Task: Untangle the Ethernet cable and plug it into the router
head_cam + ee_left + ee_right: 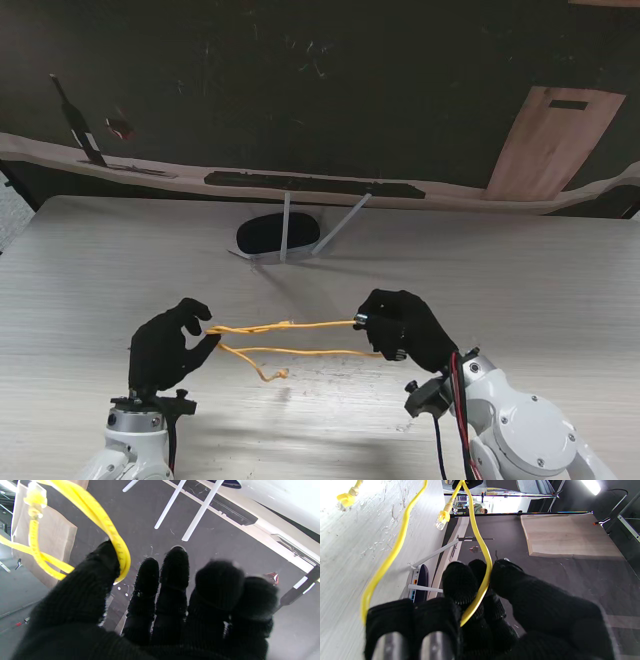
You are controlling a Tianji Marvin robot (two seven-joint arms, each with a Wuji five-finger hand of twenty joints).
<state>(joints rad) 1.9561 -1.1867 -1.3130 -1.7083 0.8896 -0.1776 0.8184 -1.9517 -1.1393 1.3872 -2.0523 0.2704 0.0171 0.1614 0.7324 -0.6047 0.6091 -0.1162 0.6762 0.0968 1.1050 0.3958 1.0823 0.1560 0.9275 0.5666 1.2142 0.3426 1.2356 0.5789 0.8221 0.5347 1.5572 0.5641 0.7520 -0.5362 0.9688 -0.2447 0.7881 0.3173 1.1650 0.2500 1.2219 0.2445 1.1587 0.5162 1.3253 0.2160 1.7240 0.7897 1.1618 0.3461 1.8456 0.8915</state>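
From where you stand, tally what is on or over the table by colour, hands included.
Yellow: 1, the Ethernet cable
Black: 3, the left hand, the right hand and the router
White: 2, the router's antennas
Total: 6

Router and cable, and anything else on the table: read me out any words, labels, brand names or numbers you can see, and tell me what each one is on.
No text can be read in any view.
Router: no brand or port labels legible; in the right wrist view its ports show only as coloured spots.
Ethernet cable: any jacket printing is too blurred to read.
Left hand and right hand: plain black gloves, no markings.
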